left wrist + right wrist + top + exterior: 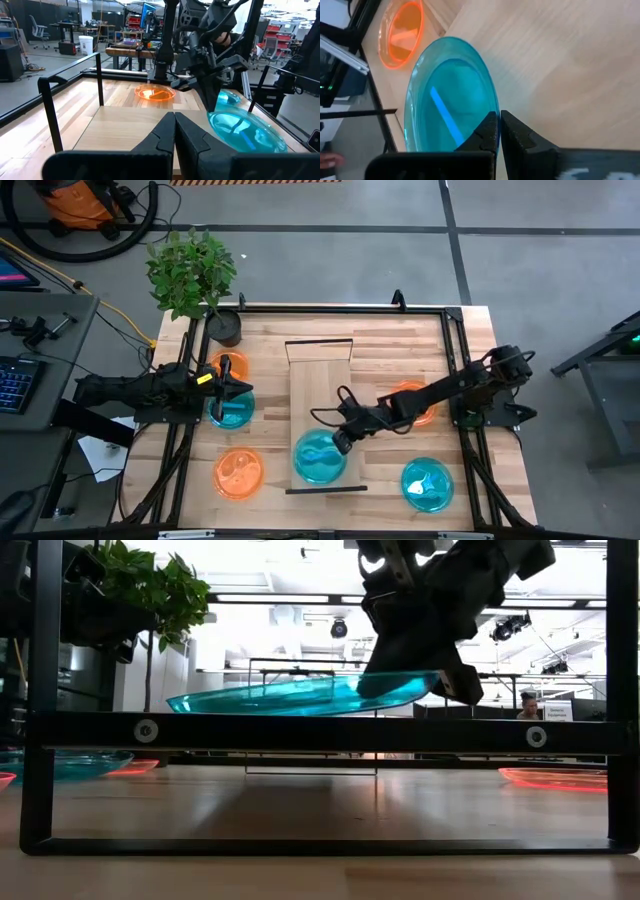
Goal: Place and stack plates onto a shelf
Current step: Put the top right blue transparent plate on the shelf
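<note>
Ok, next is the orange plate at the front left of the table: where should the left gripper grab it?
Pinch the raised rim of the orange plate, coming from above on the side nearer the left gripper. It lies flat on the table, so only its rim offers a hold.

Right gripper (340,443) reaches in from the table's right edge, fingers clamped tight. Left gripper (240,388) waits, fingers together, near the left edge.
</note>
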Available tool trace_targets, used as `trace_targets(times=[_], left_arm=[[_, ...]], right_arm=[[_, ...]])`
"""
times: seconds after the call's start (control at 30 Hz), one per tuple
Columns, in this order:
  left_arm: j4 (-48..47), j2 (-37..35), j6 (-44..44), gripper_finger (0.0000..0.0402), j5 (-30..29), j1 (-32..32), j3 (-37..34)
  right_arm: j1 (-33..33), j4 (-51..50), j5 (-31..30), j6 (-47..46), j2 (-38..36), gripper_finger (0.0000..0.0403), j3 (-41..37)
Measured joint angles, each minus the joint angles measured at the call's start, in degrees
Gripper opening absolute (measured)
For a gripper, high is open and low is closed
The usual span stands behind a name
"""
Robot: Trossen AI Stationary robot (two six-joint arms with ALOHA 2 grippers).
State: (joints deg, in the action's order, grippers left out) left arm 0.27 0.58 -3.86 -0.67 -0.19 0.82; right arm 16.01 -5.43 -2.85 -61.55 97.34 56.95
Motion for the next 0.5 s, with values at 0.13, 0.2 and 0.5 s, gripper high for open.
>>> trace_targets(times=[0.13, 0.2, 0.5], left_arm=[[0.0, 0.0, 0.0, 0.0000, 0.0, 0.0, 0.0], [0.0, 0.0, 0.0, 0.0000, 0.0, 0.0, 0.0], [0.0, 0.0, 0.0, 0.0000, 0.0, 0.0, 0.0]], right_arm=[[0.3, -0.4, 0.0, -0.6, 0.0, 0.0000, -0.1], [0.3, -0.5, -0.3, -0.1, 0.0, 0.0000, -0.1], [0.2, -1.2, 1.8, 0.0, 0.0, 0.0003, -0.2]])
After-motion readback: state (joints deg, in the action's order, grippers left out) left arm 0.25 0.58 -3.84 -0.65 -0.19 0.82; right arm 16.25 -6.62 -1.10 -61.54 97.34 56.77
